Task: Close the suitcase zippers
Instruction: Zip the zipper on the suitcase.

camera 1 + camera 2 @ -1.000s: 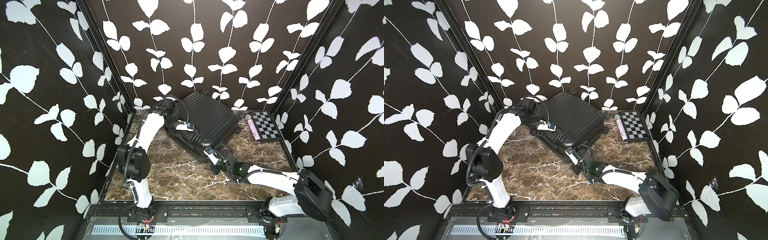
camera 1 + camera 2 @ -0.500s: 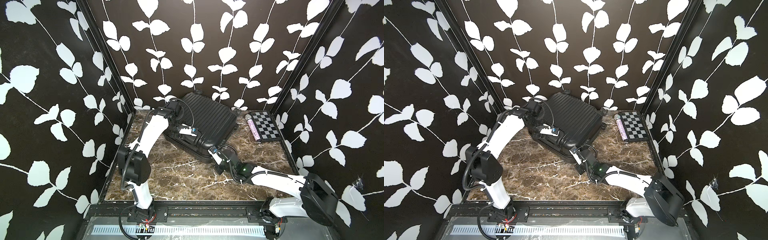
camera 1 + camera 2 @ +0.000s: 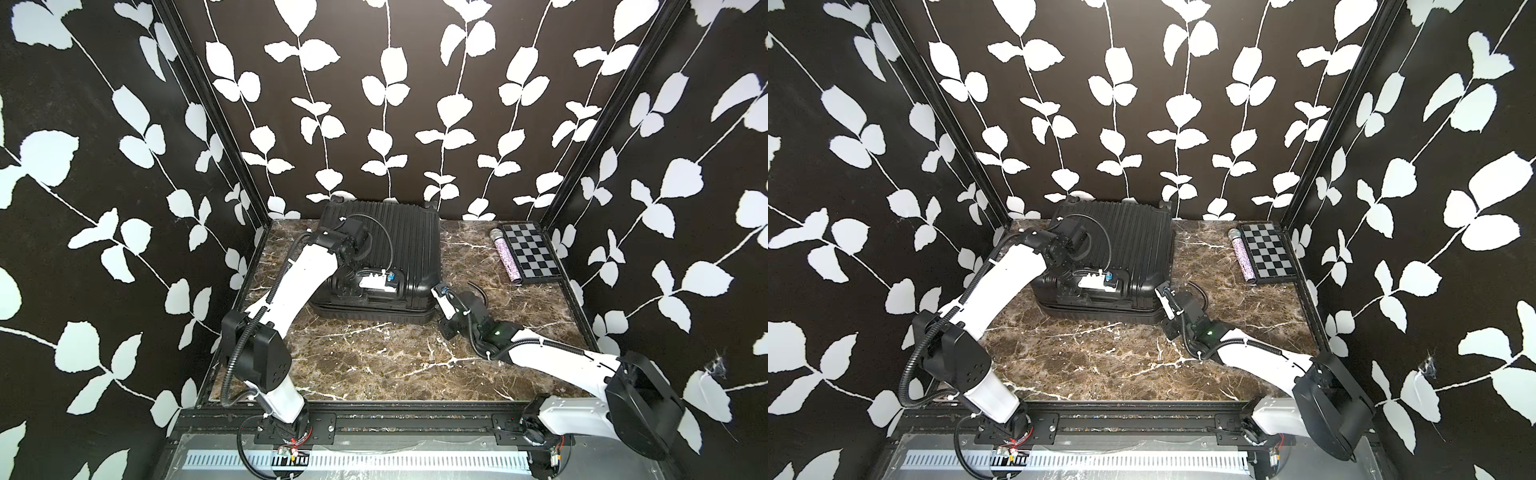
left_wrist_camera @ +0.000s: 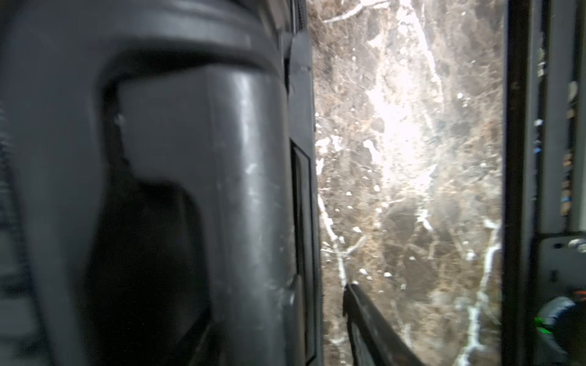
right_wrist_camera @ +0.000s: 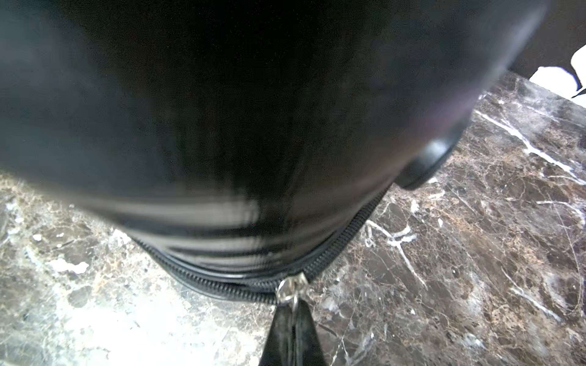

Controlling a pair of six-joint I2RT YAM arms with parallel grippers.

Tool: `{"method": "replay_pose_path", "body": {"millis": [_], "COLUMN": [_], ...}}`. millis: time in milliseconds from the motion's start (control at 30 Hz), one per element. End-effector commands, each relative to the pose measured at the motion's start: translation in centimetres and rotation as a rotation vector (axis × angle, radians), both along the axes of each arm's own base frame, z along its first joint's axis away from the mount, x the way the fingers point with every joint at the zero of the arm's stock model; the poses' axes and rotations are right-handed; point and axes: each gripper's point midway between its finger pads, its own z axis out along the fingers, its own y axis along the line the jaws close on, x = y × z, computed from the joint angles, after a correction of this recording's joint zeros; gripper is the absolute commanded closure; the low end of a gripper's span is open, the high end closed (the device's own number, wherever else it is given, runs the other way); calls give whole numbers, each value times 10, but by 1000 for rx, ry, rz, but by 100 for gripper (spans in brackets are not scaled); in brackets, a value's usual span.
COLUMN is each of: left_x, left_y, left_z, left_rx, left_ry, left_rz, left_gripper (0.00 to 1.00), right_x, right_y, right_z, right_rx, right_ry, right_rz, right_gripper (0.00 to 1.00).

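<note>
The black ribbed suitcase (image 3: pixel 399 245) (image 3: pixel 1129 241) lies flat on the marble floor, squared against the back wall. My right gripper (image 5: pixel 293 320) (image 3: pixel 435 318) is at its front right corner, shut on the zipper pull. The silver slider (image 5: pixel 290 287) sits on the zippers' track (image 5: pixel 218 286), which curves round that corner. My left gripper (image 3: pixel 353 296) (image 3: pixel 1072 293) reaches over the case's front left edge beside the handle (image 4: pixel 241 196). Only one of its fingers (image 4: pixel 364 320) shows, standing off the shell with bare floor between them; the other is hidden.
A flat checkerboard (image 3: pixel 534 254) and a glittery purple tube (image 3: pixel 507 261) lie at the back right. A spinner wheel (image 5: pixel 426 163) juts from the case near my right gripper. The cell's walls close in on three sides, and a black frame rail (image 3: pixel 395 409) runs along the front.
The suitcase has turned from lying diagonally to square with the back wall. My left arm swung round to its front edge. My right gripper followed the corner, still shut on the pull.
</note>
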Motion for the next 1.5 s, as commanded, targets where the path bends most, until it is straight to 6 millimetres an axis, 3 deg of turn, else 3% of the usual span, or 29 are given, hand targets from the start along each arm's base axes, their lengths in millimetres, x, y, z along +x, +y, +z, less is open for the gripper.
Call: {"method": "replay_pose_path", "body": {"millis": [0, 133, 233, 300, 400, 600, 900, 1100, 1467], "left_x": [-15, -7, -2, 6, 16, 30, 51, 61, 75], "left_y": [5, -9, -15, -20, -25, -36, -40, -45, -72], "left_z": [-12, -18, -18, -13, -1, 39, 84, 89, 85], "left_rx": [44, 41, 40, 20, -17, -124, -239, -299, -540], "left_ry": [59, 31, 35, 17, -20, -98, -235, -223, -138], "left_rz": [33, 52, 96, 143, 191, 262, 365, 475, 805], "left_gripper": [41, 48, 62, 77, 88, 100, 100, 100, 100], "right_x": [9, 9, 7, 5, 1, -10, -26, -29, -15], "right_y": [3, 3, 3, 3, 3, 8, 22, 35, 50], "right_z": [23, 22, 23, 25, 27, 30, 31, 34, 31], "right_rx": [62, 67, 67, 70, 75, 100, 140, 188, 254], "right_ry": [-61, -58, -58, -64, -73, -78, -48, -24, 4], "right_rz": [-16, -16, -10, 0, 22, 92, 206, 252, 202], "right_gripper": [100, 100, 100, 100, 100, 100, 100, 100, 100]}}
